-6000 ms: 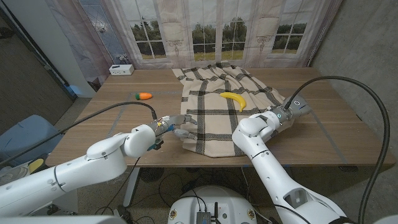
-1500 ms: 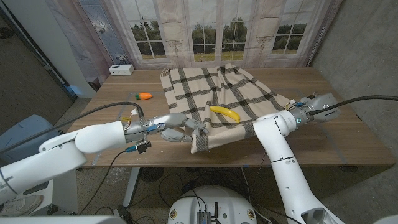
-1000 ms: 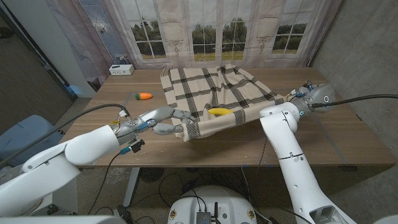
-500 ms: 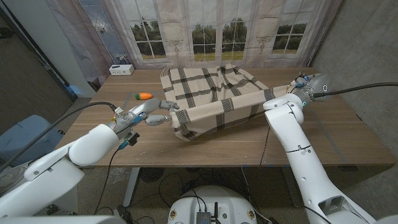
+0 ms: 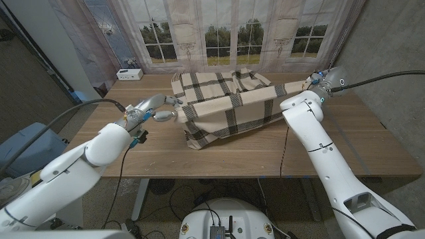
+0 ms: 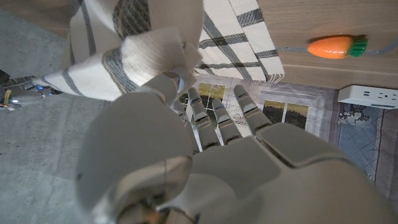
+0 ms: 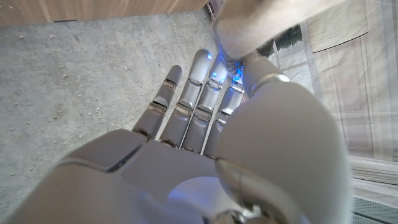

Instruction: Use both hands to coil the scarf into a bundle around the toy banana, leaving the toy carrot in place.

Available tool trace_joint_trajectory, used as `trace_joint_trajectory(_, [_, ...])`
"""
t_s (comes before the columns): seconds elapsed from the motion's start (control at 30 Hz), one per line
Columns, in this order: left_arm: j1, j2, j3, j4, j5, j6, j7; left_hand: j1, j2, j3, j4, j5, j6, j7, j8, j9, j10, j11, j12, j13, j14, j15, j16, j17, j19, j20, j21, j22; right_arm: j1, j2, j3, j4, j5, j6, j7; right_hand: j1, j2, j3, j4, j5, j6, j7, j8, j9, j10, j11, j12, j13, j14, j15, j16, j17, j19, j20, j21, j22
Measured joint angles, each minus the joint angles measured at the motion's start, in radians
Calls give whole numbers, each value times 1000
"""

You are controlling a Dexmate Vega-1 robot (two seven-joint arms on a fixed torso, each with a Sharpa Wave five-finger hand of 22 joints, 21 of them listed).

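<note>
Head view: scarf (image 5: 226, 106) lay folded over on itself across the table's far middle, banana hidden, presumably under the fold. Left hand (image 5: 157, 109) pinched the scarf's left corner; right hand (image 5: 312, 83) held the right end, cloth stretched between them. Judgement: keep both ends level and tension even while lifting, so the fold stays around the banana. Carrot (image 6: 336, 46) lay near the left hand; room was tight there. Table (image 5: 265, 149) was open toward the near edge.
</note>
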Motion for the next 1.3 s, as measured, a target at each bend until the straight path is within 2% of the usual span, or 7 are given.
trace_joint_trajectory(0.17, [-59, 18, 51, -4, 37, 79, 24, -1, -1, 1, -1, 0, 0, 0, 5, 33, 5, -5, 0, 0, 0, 0, 0, 0, 4, -4, 0, 0, 49, -18, -28, 45, 12, 10, 12, 0, 0, 4, -2, -2, 0, 0, 0, 0, 0, 0, 0, 0, 0, 0, -4, 5, 0, 0, 1, 0])
trace_joint_trajectory(0.4, [-141, 40, 113, 5, 67, 159, 45, -5, -5, 7, 2, 6, 0, 0, 5, 29, 5, -5, -7, 0, 0, 0, 0, 0, 4, -4, 0, 0, 113, -32, -62, 111, 26, 28, 24, 0, 0, 7, -2, -3, -2, 2, 0, 0, 0, 0, 0, 0, 0, 0, -4, 9, 0, 0, 4, 0])
trace_joint_trajectory(0.73, [-313, 73, 249, 48, 100, 268, 58, -9, -9, 12, -1, 12, 6, -6, 5, 24, 5, -5, -7, 0, 0, 0, 1, 0, 4, -4, 0, 0, 207, -41, -106, 223, 49, 64, 38, -3, -3, 15, -2, -3, -2, 2, 5, 0, 0, 0, 0, 5, 0, 0, -8, 9, 0, 0, 4, 0])
trace_joint_trajectory(1.0, [-433, 84, 348, 84, 123, 331, 61, -11, -11, 16, 3, 12, 6, -6, 4, 21, 5, -5, -7, 0, 0, 0, 1, 0, 4, -4, 0, 0, 266, -43, -134, 299, 61, 92, 45, -4, -5, 15, -2, -6, -2, 2, 5, 0, 0, 0, 0, 5, 0, 0, -8, 9, 0, 0, 8, 0])
trace_joint_trajectory(1.1, [-438, 85, 353, 86, 139, 362, 63, -13, -13, 21, -1, 16, 6, -6, 2, 23, 5, -5, -7, 0, 0, 0, 1, 0, 8, -8, 0, 0, 295, -43, -146, 336, 63, 95, 47, -4, -5, 15, -2, -6, -2, 2, 5, 0, 0, 0, 0, 5, 0, 0, -8, 9, 0, 0, 8, 0])
trace_joint_trajectory(1.13, [-471, 86, 383, 96, 141, 366, 63, -13, -13, 23, 1, 17, 6, -6, 2, 23, 5, -5, -7, 0, 0, 0, 1, 0, 9, -9, 0, 0, 298, -43, -148, 340, 68, 105, 50, -4, -5, 15, -2, -6, -2, 2, 5, 0, 0, 0, 0, 4, 0, 0, -8, 9, 0, 0, 8, 0])
trace_joint_trajectory(1.3, [-528, 88, 437, 115, 161, 408, 64, -13, -13, 24, 2, 17, 6, -6, 5, 23, 5, -5, -15, 0, 0, 0, 1, 0, 9, -9, 0, 0, 342, -41, -171, 399, 77, 125, 59, -10, -9, 16, -1, -9, -2, 2, 5, 0, 0, 0, 0, 4, 0, 0, -8, 9, -4, -4, 11, 0])
